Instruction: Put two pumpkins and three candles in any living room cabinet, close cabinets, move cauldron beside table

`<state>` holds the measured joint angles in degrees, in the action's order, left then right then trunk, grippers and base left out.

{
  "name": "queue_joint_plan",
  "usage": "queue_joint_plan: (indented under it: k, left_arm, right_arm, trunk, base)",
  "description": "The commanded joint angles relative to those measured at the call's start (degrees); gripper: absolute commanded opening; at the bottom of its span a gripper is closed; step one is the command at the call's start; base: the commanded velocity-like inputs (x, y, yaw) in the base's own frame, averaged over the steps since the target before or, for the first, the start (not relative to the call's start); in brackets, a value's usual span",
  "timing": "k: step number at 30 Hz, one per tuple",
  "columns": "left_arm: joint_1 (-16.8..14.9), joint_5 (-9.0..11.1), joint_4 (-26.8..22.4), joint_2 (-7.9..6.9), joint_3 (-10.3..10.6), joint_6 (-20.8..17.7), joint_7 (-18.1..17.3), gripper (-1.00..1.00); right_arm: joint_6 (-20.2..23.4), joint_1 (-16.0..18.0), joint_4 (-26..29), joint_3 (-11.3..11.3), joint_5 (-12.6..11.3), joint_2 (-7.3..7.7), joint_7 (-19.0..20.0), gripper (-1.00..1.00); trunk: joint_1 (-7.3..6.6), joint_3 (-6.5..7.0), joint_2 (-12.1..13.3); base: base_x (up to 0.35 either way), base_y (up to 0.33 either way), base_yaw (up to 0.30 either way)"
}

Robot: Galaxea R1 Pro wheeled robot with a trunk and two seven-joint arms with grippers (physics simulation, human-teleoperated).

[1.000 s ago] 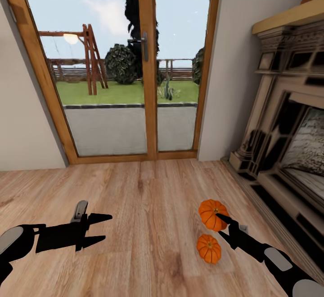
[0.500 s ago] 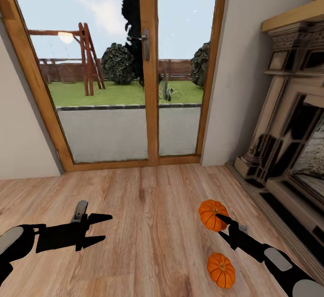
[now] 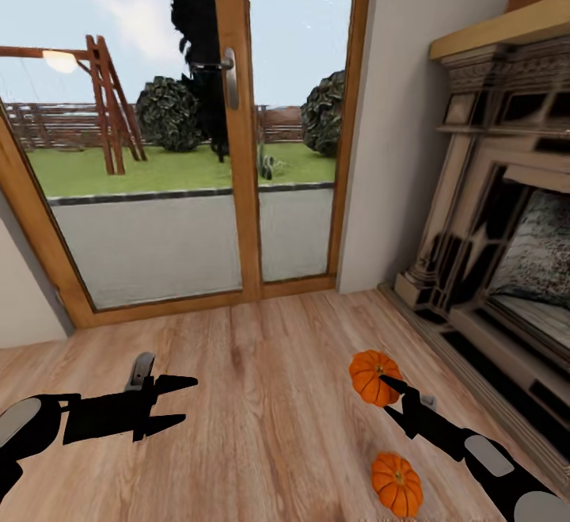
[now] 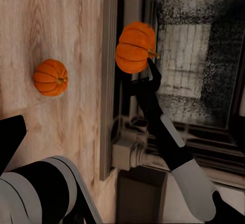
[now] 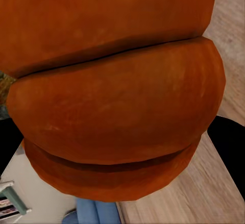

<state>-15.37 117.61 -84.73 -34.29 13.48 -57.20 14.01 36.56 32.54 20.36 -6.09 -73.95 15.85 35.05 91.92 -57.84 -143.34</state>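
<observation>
My right gripper (image 3: 386, 387) is shut on one bright-orange pumpkin (image 3: 372, 375), held above the wooden floor; up close in the right wrist view the pumpkin (image 5: 117, 91) spans the frame. The left wrist view shows this held pumpkin (image 4: 133, 47) at the tip of the right gripper (image 4: 152, 67), in front of the fireplace. A second pumpkin (image 3: 396, 484) lies on the floor just below and nearer to me, seen also as a pumpkin (image 4: 50, 77) on the planks. My left gripper (image 3: 188, 401) hangs open and empty to the left, over bare floor.
A glazed wooden-framed patio door (image 3: 236, 189) stands ahead with a garden behind it. A stone fireplace (image 3: 507, 253) with a raised hearth edge runs along the right. A plain wall (image 3: 388, 126) separates them. Wooden floor (image 3: 269, 395) stretches between the arms.
The camera has shifted: door and garden slid left in the picture, and the floor pumpkin now sits lower and further right. Both arms keep their pose, the right still holding its pumpkin.
</observation>
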Motion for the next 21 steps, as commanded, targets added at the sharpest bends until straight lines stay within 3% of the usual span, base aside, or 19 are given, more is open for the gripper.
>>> queue_joint_plan:
  k: [1,7,16,21]
  left_arm:
    - [-0.02,0.60,-0.03,-0.03,0.02,-0.02,0.49,1.00]
    - [-0.02,0.60,-0.08,-0.07,-0.02,-0.02,0.49,1.00]
    - [-0.02,0.60,-0.15,-0.07,0.04,-0.02,0.49,1.00]
    - [-0.02,0.60,-0.07,-0.03,0.05,-0.02,0.49,1.00]
  right_arm:
    - [0.09,0.07,-0.06,-0.41,-0.47,0.06,0.11,-1.00]
    - [0.09,0.07,-0.06,-0.41,-0.49,0.06,0.11,-1.00]
    - [0.08,0.07,-0.06,-0.41,-0.49,0.06,0.11,-1.00]
    - [0.02,0.07,-0.06,-0.41,-0.49,0.06,0.11,-1.00]
  trunk:
    - [-0.01,-0.02,-0.02]
    - [-0.01,0.19,-0.02]
    - [-0.01,0.53,-0.02]
    - [-0.01,0.74,-0.02]
  base:
    - [0.007,0.314,-0.276]
    - [0.002,0.264,-0.276]
    - [0.000,0.038,-0.275]
    - [0.000,0.178,-0.272]
